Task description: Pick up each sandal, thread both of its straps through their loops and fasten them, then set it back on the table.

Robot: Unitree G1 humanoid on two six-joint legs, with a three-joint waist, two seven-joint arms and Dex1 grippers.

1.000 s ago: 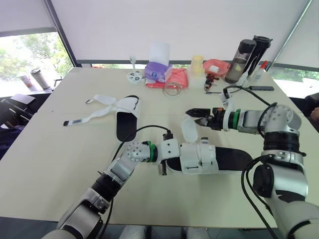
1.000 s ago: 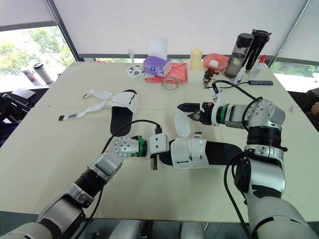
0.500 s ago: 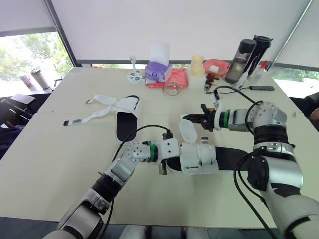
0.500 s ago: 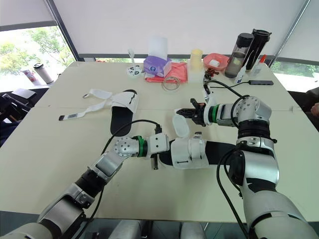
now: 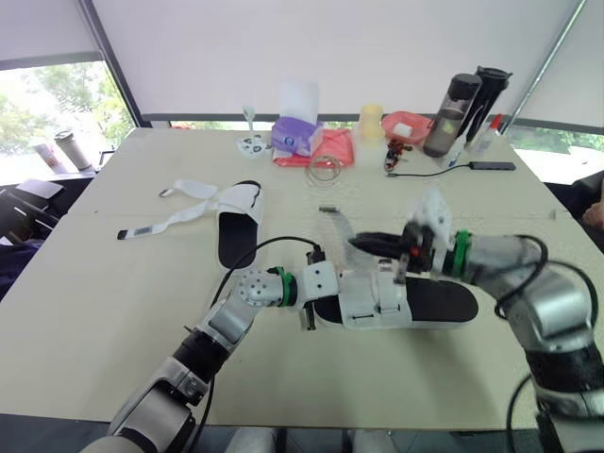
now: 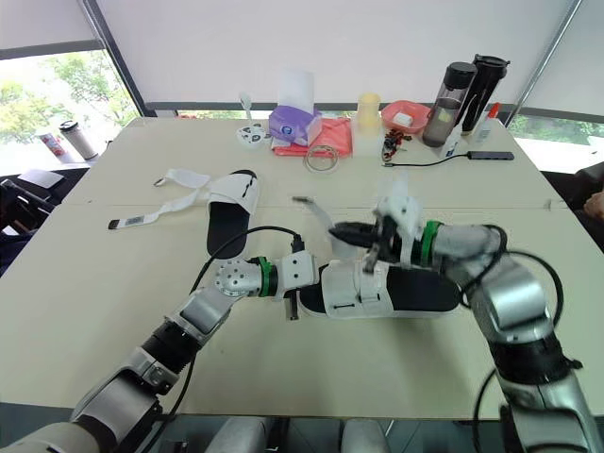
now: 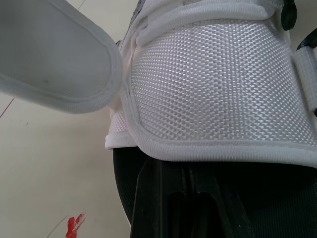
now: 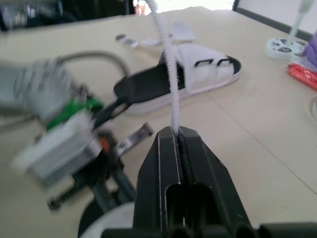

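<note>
Right gripper (image 5: 359,245) has risen from above the desk's middle toward the near edge and now sits over the near sandal (image 5: 387,300). Its jaws are pressed together on the free strap (image 5: 338,225); the right wrist view shows the strap pinched edge-on. Half a second ago the strap stood as a broad curled flap. It now runs taut, up and away toward the far-left.

Judgement: the grasp is made, so the threading step can start. The strap's end still has to be led through its loop on the white upper.

Left gripper (image 5: 310,313) is at the sandal's toe end and has not shifted. Jaw state: closed.

Sandal lies flat, close to the near edge, right of centre. Second sandal (image 5: 236,231) lies well apart, toward the left edge, both straps loose and splayed.

Desk (image 5: 113,311): pale, matte. Along the far edge are two dark bottles (image 5: 458,113), a purple box (image 5: 297,137), a clear ring (image 5: 326,170) and a black cable (image 5: 429,173). White blind behind; window with greenery off the far-left corner.
</note>
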